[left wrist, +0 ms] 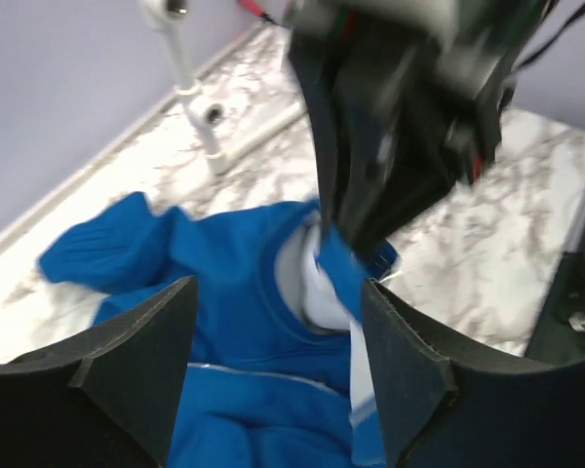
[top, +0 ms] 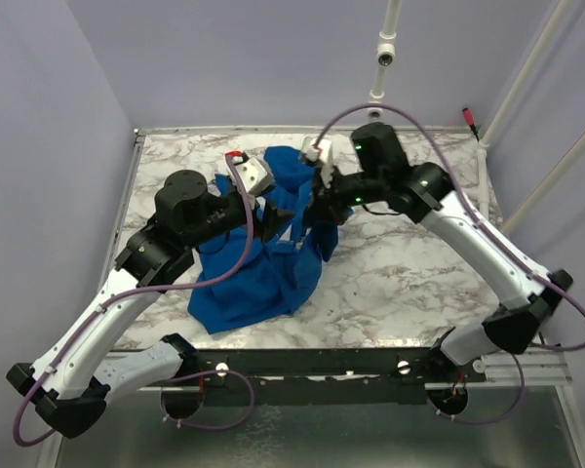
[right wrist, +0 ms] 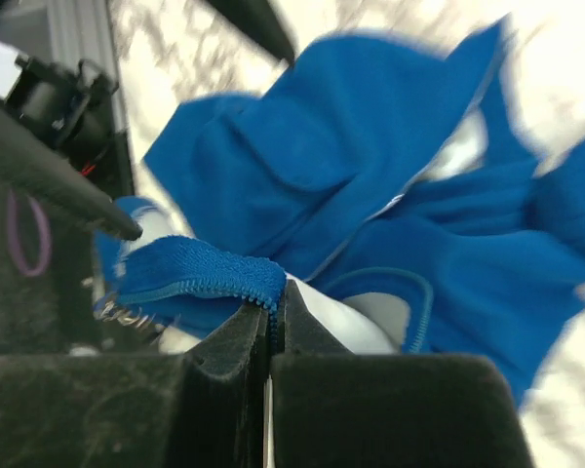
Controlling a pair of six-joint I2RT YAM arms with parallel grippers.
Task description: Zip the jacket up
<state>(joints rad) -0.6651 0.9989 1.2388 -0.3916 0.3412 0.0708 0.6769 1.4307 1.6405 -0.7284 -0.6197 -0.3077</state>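
1. Nearest, the jacket (top: 258,278) lies heaped on the table (top: 400,273), from near its back edge to near its front edge.
2. Left gripper (left wrist: 278,327) hovers over it, jaws apart, holding nothing.
3. Right gripper (right wrist: 271,317), farther back, is clamped on its zipper edge.

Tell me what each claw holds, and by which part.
The right claw is shut on the jacket, pinching its zipper edge. The left claw is open and holds nothing.
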